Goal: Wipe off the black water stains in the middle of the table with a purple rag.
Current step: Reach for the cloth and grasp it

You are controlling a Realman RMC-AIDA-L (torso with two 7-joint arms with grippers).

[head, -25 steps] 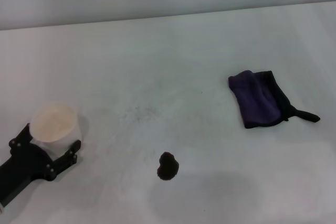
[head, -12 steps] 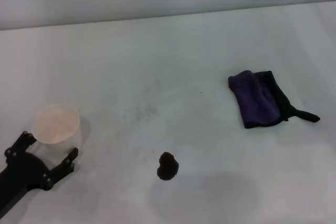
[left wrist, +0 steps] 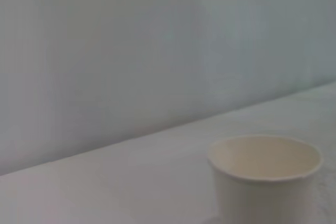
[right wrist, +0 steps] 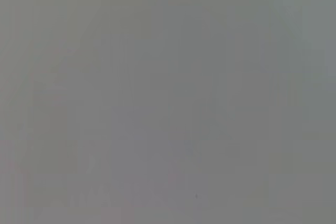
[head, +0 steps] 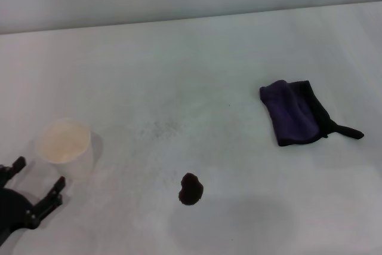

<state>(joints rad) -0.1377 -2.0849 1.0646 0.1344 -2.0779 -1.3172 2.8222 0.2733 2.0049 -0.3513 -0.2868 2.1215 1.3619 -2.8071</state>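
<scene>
a broad white table [head: 197, 70] with faint grey speckles [head: 158, 128] meets a pale wall; the purple rag [head: 296, 112] lies at right, the black water stains [head: 190, 189] near centre-front; left gripper [head: 33, 183], jaws spread, sits just before a white paper cup [head: 64, 145], apart from it.

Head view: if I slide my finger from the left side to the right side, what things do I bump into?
Left gripper, open → white paper cup → black water stains → purple rag, all on the table.
</scene>
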